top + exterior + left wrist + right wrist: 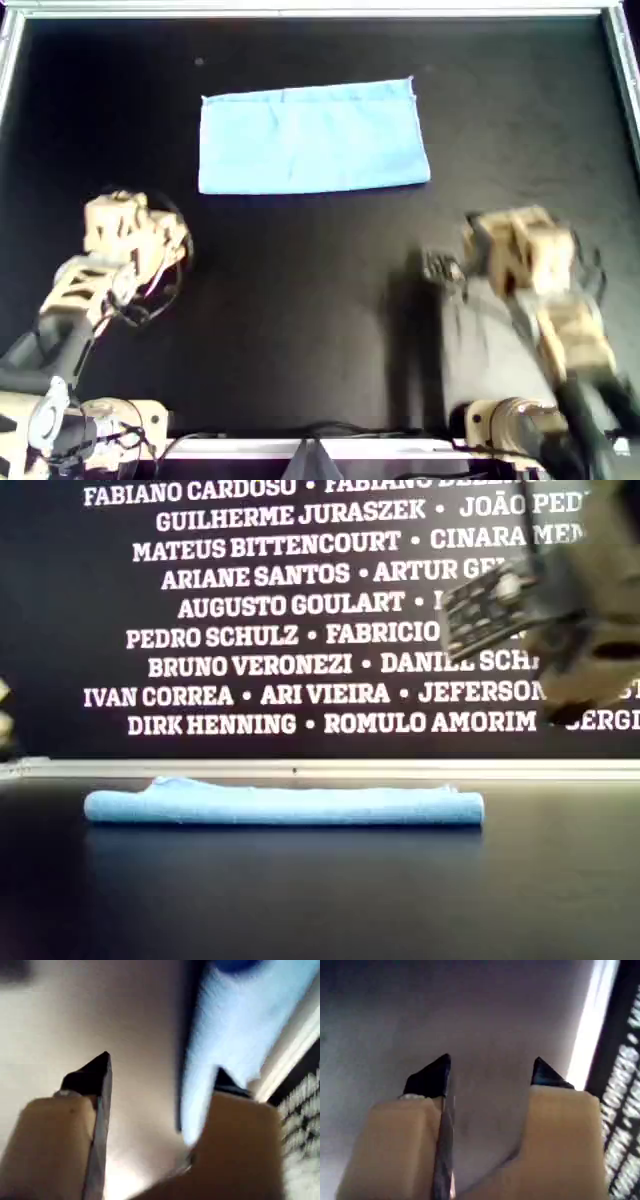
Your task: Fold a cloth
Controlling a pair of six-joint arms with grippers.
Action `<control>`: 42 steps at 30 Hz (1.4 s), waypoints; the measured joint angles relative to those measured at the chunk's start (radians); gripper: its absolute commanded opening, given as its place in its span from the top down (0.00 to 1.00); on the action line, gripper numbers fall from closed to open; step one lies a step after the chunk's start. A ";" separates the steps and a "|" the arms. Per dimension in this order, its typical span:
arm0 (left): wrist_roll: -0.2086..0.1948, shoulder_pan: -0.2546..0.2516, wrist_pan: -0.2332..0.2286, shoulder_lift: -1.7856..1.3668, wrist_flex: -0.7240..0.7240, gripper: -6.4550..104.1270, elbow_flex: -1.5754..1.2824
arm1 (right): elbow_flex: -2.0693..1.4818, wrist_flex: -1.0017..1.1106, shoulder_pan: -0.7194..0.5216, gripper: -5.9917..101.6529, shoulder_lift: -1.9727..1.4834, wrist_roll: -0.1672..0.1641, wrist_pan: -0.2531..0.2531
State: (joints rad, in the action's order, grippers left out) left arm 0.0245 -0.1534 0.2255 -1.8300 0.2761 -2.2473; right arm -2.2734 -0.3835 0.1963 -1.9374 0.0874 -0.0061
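The soft light-blue cloth (pixel 314 137), folded into a flat rectangle, lies on the black table (pixel 300 320) toward 12 o'clock in the overhead view. My first gripper (pixel 160 1077) is spread wide and holds nothing; the cloth sits ahead of it, not touching. My second gripper (pixel 492 1072) is also spread wide and empty, over bare table. Both wrist views are blurry, so I cannot match the arms overhead. A dark wall with white names (pixel 280 610) stands behind.

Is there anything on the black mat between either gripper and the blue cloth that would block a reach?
Nothing visible does. The cloth lies flat, already folded into a rectangle, with only bare black mat between it and both arms in the overhead view. My first gripper and my second gripper are both open and empty.
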 measured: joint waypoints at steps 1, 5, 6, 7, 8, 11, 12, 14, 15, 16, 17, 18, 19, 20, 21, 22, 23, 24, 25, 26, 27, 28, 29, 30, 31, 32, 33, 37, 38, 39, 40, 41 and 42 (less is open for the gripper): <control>0.000 -0.015 0.000 0.011 0.000 0.14 0.023 | 0.064 0.002 0.000 0.28 0.089 -0.002 0.008; 0.000 -0.041 -0.011 0.097 0.000 0.13 0.123 | 0.278 0.008 0.000 0.21 0.382 -0.003 0.051; 0.000 -0.041 -0.011 0.126 0.000 0.13 0.149 | 0.318 0.008 0.000 0.20 0.430 -0.003 0.066; 0.000 -0.041 -0.011 0.158 0.000 0.13 0.172 | 0.351 0.008 0.000 0.19 0.469 -0.003 0.081; 0.000 -0.041 -0.011 0.189 0.000 0.13 0.196 | 0.379 0.008 0.000 0.19 0.500 -0.003 0.097; 0.000 -0.041 -0.011 0.296 0.000 0.13 0.259 | 0.445 0.008 0.002 0.19 0.569 -0.003 0.141; 0.000 -0.043 -0.011 0.334 0.000 0.13 0.281 | 0.465 0.008 0.003 0.19 0.586 -0.003 0.149; 0.000 -0.044 -0.011 0.397 0.000 0.13 0.325 | 0.514 0.008 0.009 0.19 0.629 0.003 0.156; 0.000 -0.044 -0.011 0.417 0.000 0.13 0.347 | 0.540 0.008 0.011 0.19 0.655 0.005 0.158; 0.000 -0.044 -0.011 0.437 0.000 0.13 0.368 | 0.568 0.009 0.011 0.19 0.683 0.005 0.158; 0.000 -0.044 -0.011 0.453 0.000 0.13 0.388 | 0.589 0.009 0.011 0.19 0.701 0.005 0.158; 0.000 -0.044 -0.011 0.465 0.000 0.13 0.407 | 0.609 0.009 0.009 0.19 0.724 0.005 0.158; 0.000 -0.044 -0.011 0.474 0.000 0.13 0.420 | 0.632 0.009 0.008 0.19 0.742 0.005 0.158; 0.000 -0.044 -0.011 0.482 0.000 0.13 0.430 | 0.652 0.009 0.006 0.19 0.761 0.005 0.158; 0.000 -0.044 -0.011 0.486 0.000 0.13 0.439 | 0.670 0.009 0.005 0.19 0.776 0.005 0.158; 0.000 -0.044 -0.011 0.489 0.000 0.13 0.446 | 0.686 0.009 0.005 0.19 0.792 0.005 0.158; 0.000 -0.044 -0.011 0.489 0.000 0.13 0.454 | 0.699 0.009 0.003 0.19 0.804 0.005 0.158; 0.000 -0.044 -0.011 0.489 0.000 0.13 0.459 | 0.713 0.009 0.003 0.19 0.818 0.005 0.158; 0.000 -0.044 -0.011 0.489 0.000 0.13 0.468 | 0.732 0.009 0.003 0.19 0.834 0.005 0.158; 0.000 -0.044 -0.011 0.499 0.000 0.13 0.477 | 0.747 0.009 0.003 0.19 0.847 0.005 0.158; 0.000 -0.044 -0.011 0.508 0.000 0.13 0.491 | 0.764 0.009 0.003 0.19 0.864 0.005 0.158; 0.000 -0.044 -0.011 0.522 0.000 0.13 0.502 | 0.778 0.009 0.003 0.19 0.877 0.005 0.158; 0.000 -0.044 -0.011 0.540 0.000 0.13 0.512 | 0.788 0.009 0.003 0.19 0.888 0.005 0.158; 0.000 -0.044 -0.011 0.558 0.000 0.13 0.523 | 0.799 0.009 0.003 0.19 0.899 0.005 0.158; 0.000 -0.044 -0.011 0.572 0.000 0.13 0.531 | 0.807 0.009 0.003 0.19 0.905 0.005 0.158; 0.000 -0.044 -0.011 0.589 0.000 0.13 0.541 | 0.811 0.009 0.003 0.19 0.910 0.005 0.158; 0.000 -0.044 -0.011 0.600 0.000 0.13 0.551 | 0.813 0.009 0.003 0.19 0.911 0.005 0.158; 0.000 -0.044 -0.012 0.626 0.000 0.13 0.583 | 0.813 0.009 0.003 0.19 0.911 0.005 0.158; 0.000 -0.044 -0.012 0.630 0.000 0.13 0.589 | 0.813 0.009 0.003 0.19 0.911 0.005 0.158; 0.000 -0.044 -0.012 0.632 0.000 0.13 0.594 | 0.813 0.009 0.003 0.19 0.911 0.005 0.158; 0.000 -0.044 -0.012 0.632 0.000 0.13 0.595 | 0.813 0.009 0.003 0.19 0.911 0.005 0.158; 0.000 -0.044 -0.012 0.632 0.000 0.13 0.597 | 0.813 0.009 0.005 0.19 0.911 0.005 0.158; 0.000 -0.044 -0.012 0.632 0.000 0.13 0.597 | 0.813 0.009 0.005 0.19 0.911 0.005 0.158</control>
State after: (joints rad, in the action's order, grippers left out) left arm 0.0245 -0.1979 0.2132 -1.1980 0.2761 -1.6506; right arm -1.4603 -0.3743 0.2010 -1.0262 0.0920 0.1519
